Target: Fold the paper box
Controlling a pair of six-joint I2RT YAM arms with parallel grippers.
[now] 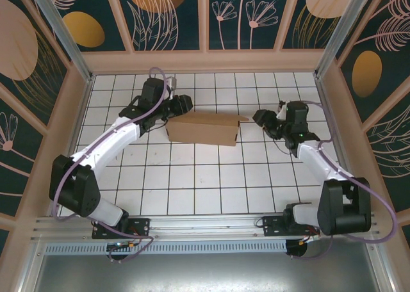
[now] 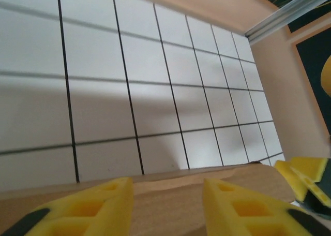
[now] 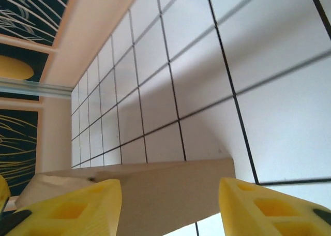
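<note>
Lying folded on the white tiled bench [image 1: 211,183], the brown cardboard box [image 1: 204,129] sits between the working ends of the two arms. The left jaws stand at the box's far-left corner and the right jaws just off its right end. Both pairs are apart with nothing clamped: in the left wrist view the cardboard shows beyond the gap between the yellow fingers [image 2: 88,210], and it is not pinched.

I expect the box to be light and thin, stiff across its panels but quick to bend at a crease (and likely to skate on smooth tile if pushed from one side only). The best holds look like its long top edge, or the small flap [image 1: 241,119] sticking out sideways at its right end. Each wants a shallow pinch, with the other arm steadying the box.

Room is generous on the near side of the box, where bare tiles run toward the arm bases. The back wall [image 1: 205,61] beyond the box is closer, so any lifting or turning is safer done toward the near side.
</note>
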